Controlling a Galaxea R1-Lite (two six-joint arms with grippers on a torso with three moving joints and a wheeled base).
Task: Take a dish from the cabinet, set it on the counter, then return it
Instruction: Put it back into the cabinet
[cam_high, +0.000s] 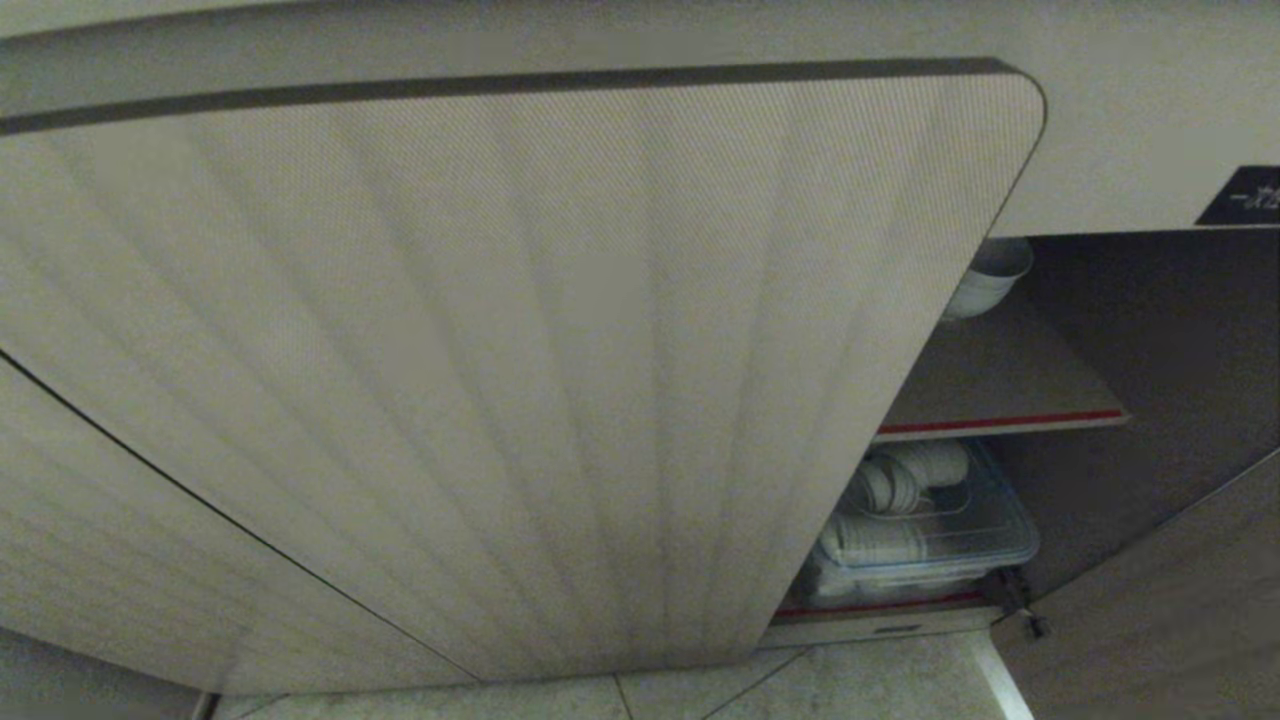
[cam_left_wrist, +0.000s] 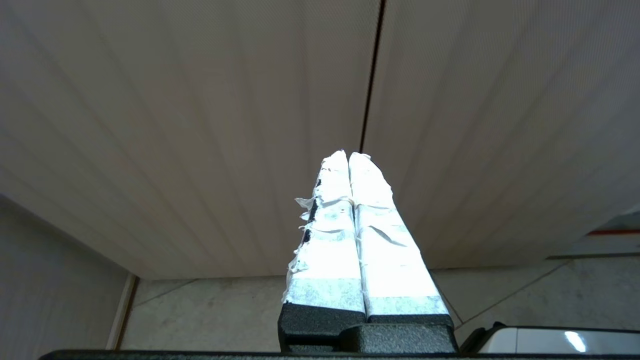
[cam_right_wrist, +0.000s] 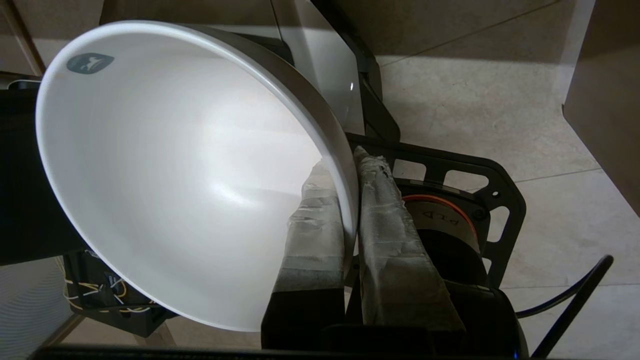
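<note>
Held out of the low beige ribbed cabinet (cam_high: 520, 380) and over the pale tiled floor (cam_right_wrist: 500, 100): a wide, glossy white bowl (cam_right_wrist: 165, 165), pinched at its rim by the tape-wrapped right gripper (cam_right_wrist: 350, 200), one finger inside the wall and one outside. Probably light, rigid, slick and breakable, so best gripped deeper over the rim and kept level. Left gripper (cam_left_wrist: 349, 160) clenched on nothing, parked before the cabinet doors.

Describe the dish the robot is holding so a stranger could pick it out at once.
Start at the ribbed beige cabinet door and its open gap on the right. Before it, above the tiled floor, the right pincer grips a white bowl by its rim. Unlike the dishes in the cabinet, it has a small grey sticker inside its rim.
</note>
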